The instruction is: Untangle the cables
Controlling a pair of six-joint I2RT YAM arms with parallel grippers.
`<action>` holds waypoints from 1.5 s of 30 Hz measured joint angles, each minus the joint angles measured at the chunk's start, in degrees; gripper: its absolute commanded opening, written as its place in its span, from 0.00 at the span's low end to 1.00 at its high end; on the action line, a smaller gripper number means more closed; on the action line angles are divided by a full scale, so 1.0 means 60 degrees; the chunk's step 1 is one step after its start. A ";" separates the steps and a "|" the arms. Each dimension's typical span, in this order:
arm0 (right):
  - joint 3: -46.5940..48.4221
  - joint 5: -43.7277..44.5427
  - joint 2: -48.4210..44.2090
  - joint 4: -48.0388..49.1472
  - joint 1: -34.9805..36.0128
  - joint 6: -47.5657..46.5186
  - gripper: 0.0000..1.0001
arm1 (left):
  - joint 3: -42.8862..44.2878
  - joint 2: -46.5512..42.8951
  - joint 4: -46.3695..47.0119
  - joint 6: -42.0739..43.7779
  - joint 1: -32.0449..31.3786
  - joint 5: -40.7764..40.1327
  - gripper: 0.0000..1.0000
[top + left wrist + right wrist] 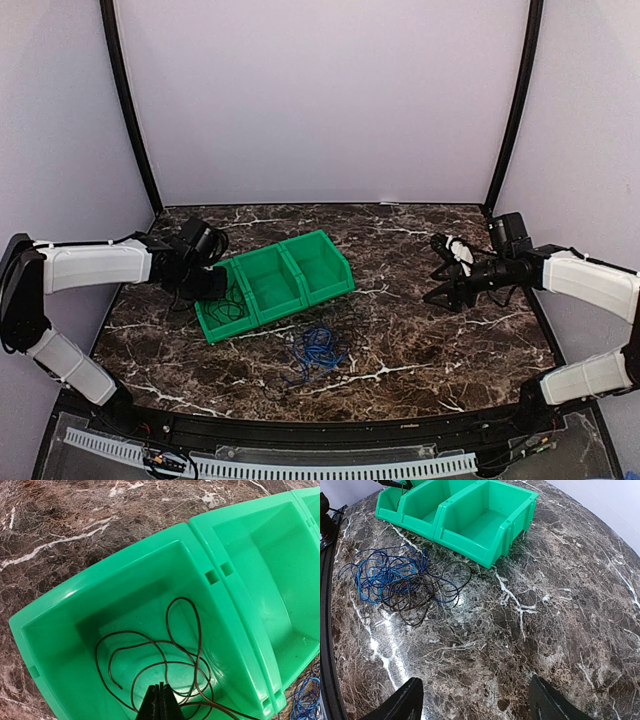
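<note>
Pinching an outer loop suits the limp, light tangle of thin blue and black wires [400, 580], the right gripper [475, 700] spread wide, the left gripper [160, 704] pressed together.

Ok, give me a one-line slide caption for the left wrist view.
Shut left claw poised over a loose black cable coiled in the end compartment of the green bin.

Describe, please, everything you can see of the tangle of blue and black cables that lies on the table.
The tangle of cables is a loose heap of thin, flexible wires: bright blue loops bunched together, black ones woven through them and spreading wider. It lies flat on the dark marble table, close before the green bin; whether a loop touches the bin I cannot tell. Nothing holds it, and it is not yet untangled.
</note>
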 measured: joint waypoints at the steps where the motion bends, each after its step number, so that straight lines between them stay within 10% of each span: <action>1: 0.0000 -0.0004 0.0000 0.0000 0.0000 0.0000 0.74 | -0.0040 0.0000 0.0004 0.0025 0.0033 -0.0033 0.00; 5: 0.0000 -0.0055 0.0000 0.0000 0.0000 0.0004 0.74 | -0.0044 -0.0011 0.0084 0.0062 0.0095 -0.0102 0.00; 12: 0.0033 -0.0186 0.0040 0.0051 0.0069 0.0262 0.67 | 0.0616 -0.0721 -0.0685 0.0401 0.0095 -0.0499 0.43; 18: 0.0750 -0.0273 0.0878 0.0055 0.0645 0.0860 0.52 | 0.1111 -0.2178 0.0124 0.1147 0.0025 0.0546 0.56; 27: 0.2208 -0.0670 0.3155 -0.0051 0.1916 0.1840 0.47 | 0.1082 -0.1064 0.2943 0.1898 -0.2076 0.2157 0.59; 39: 0.2390 -0.1162 0.5056 0.0040 0.3064 0.2546 0.51 | 0.0441 0.0590 0.5490 0.1260 -0.2226 0.2830 0.52; 45: 0.3053 -0.1308 0.6091 -0.0062 0.3304 0.2619 0.36 | -0.0197 0.0576 0.6360 0.0998 -0.2324 0.3005 0.51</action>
